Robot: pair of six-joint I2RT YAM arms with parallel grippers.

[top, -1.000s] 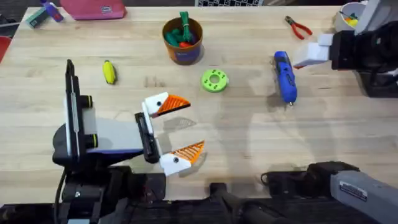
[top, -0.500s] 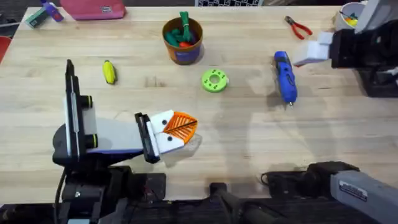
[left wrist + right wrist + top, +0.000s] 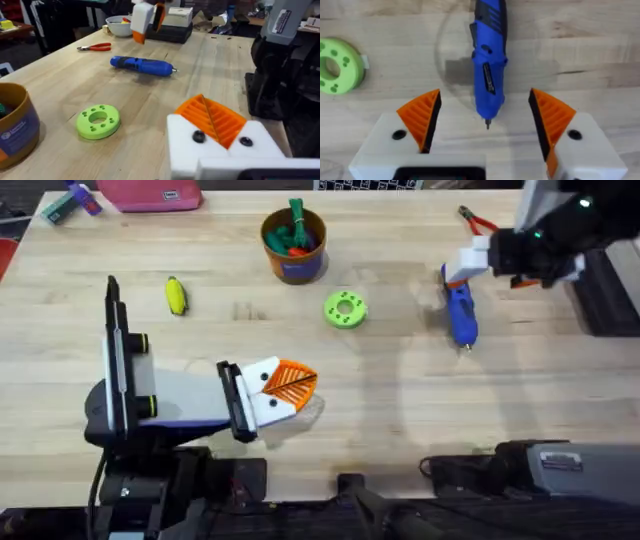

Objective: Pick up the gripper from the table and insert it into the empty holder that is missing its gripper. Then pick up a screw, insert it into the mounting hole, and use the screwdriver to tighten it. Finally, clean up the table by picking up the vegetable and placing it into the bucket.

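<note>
Basically light wood table (image 3: pixel 400 410), R end effector (image 3: pixel 487 120) wide open over screwdriver (image 3: pixel 488 60), L end effector (image 3: pixel 292 383) closed, empty

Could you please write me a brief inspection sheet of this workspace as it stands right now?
Surface: pale wooden table, flat, no spills seen.
Job's things: blue pen-shaped screwdriver lies flat; small yellow vegetable with dark green ends lies on the table, outside the bucket; round orange-brown bucket upright, holding green and red toy pieces.
Clutter: green round disc with holes; red-handled pliers; pink case at the far edge.
Grippers: left gripper shut, its orange pads together above the table, holding nothing; right gripper open, straddling the screwdriver's bit end.
Cables: black ones by the arms' bases.
Surroundings: white bowl on the table near the far edge, dark equipment beyond it.
</note>
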